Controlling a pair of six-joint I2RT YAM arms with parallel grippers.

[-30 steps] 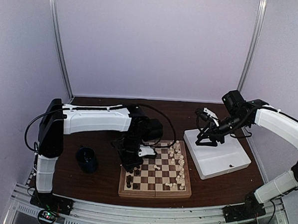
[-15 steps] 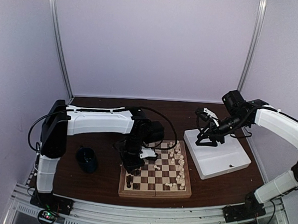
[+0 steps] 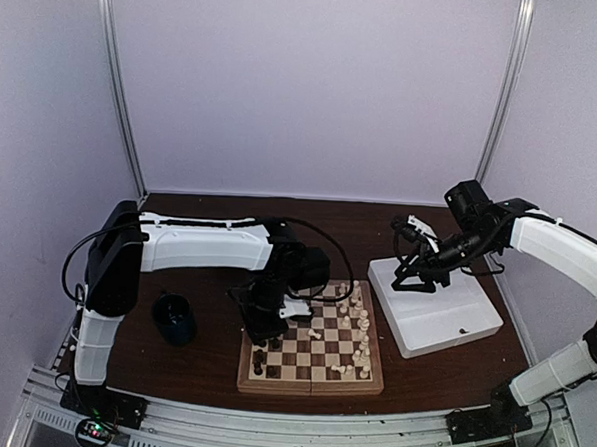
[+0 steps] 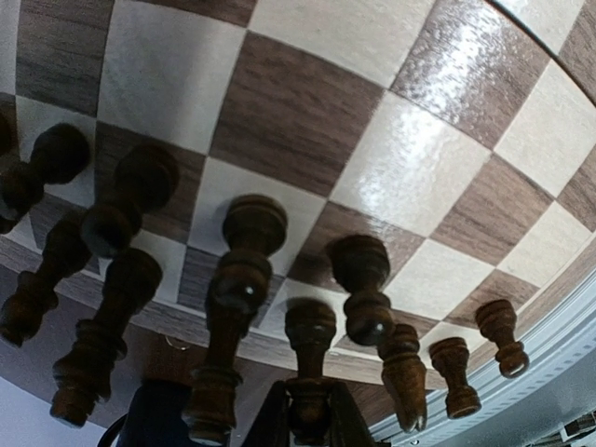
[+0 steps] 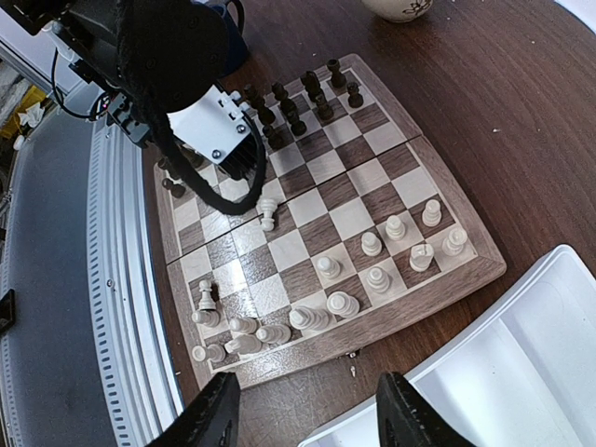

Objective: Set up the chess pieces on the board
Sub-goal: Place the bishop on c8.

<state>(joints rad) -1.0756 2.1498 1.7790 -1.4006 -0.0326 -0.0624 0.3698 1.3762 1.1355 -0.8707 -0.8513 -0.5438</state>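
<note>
The board lies at the table's front centre. Dark chess pieces stand along its left side and cream chess pieces along its right. My left gripper hangs low over the board's left edge, shut on a dark chess piece. Its fingertips clamp that piece's upper part, and several dark pieces stand close around it. My right gripper hovers open and holds nothing, above the left edge of the tray. One cream piece by the board's near corner lies toppled.
A white two-compartment tray sits to the right of the board, under my right arm. A dark blue cup stands on the brown table to the left of the board. One cream piece lies toppled alone mid-board, close to my left gripper.
My left arm's shoulder and upper link have swung slightly to the right while its gripper stays at the board's left edge. The right arm has not moved.
</note>
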